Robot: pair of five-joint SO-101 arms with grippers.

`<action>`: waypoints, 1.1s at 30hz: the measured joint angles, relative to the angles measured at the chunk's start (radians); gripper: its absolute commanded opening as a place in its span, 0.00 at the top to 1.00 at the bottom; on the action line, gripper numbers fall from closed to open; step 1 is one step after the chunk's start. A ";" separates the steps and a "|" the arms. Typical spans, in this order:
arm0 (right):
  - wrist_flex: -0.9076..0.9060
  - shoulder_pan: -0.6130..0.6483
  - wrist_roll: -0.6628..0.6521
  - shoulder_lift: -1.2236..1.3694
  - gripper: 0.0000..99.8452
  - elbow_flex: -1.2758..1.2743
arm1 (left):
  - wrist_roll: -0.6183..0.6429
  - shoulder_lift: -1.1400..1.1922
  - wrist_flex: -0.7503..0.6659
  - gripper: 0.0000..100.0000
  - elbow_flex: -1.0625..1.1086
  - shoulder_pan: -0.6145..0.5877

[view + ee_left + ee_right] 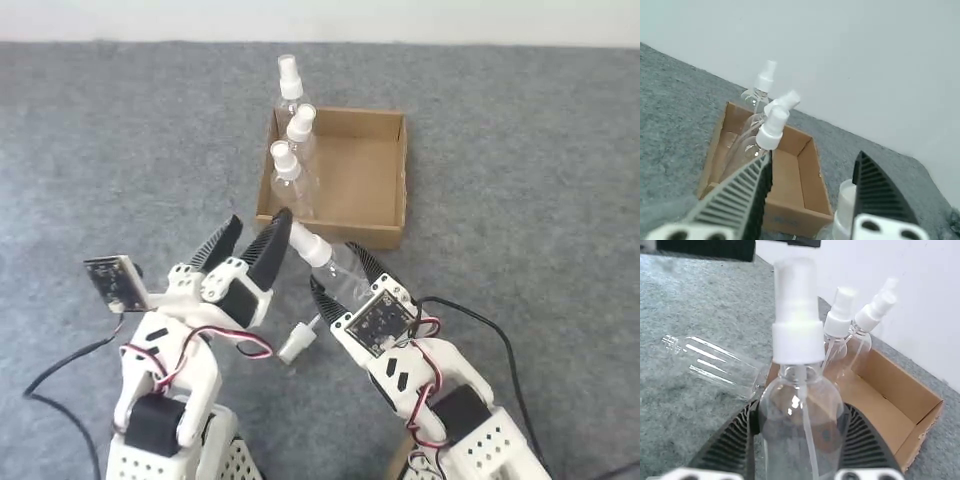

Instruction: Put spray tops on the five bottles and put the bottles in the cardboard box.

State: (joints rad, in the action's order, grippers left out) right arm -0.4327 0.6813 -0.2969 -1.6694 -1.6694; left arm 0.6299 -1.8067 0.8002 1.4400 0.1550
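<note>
Grey carpeted surface runs back to white wall.

Directly on it:
- Cardboard box, open top, toward far side, ahead of both arms.
- Loose spray top, lying down, dip tube angled toward box, on bare carpet between arms, apart from box.
- Uncapped bottle, clear, lying on its side, near box's outer wall; contact with box cannot tell.
- Black cable trailing beside left arm base.
- Second black cable looping by right arm base.

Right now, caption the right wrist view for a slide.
Right tool holding a spray-topped bottle, three more topped bottles at the cardboard box behind.
</note>
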 measured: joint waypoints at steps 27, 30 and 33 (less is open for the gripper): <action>0.000 0.074 0.117 0.000 0.94 0.032 | 0.006 0.000 0.000 0.75 0.000 0.011; 0.000 0.075 0.117 0.000 0.94 0.032 | 0.006 0.000 -0.002 0.75 -0.002 0.035; 0.000 0.075 0.117 0.002 0.94 0.031 | -0.031 0.000 -0.005 0.75 -0.003 0.061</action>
State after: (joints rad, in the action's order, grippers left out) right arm -0.4327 0.7564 -0.1803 -1.6678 -1.6387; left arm 0.5992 -1.8067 0.7956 1.4369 0.2163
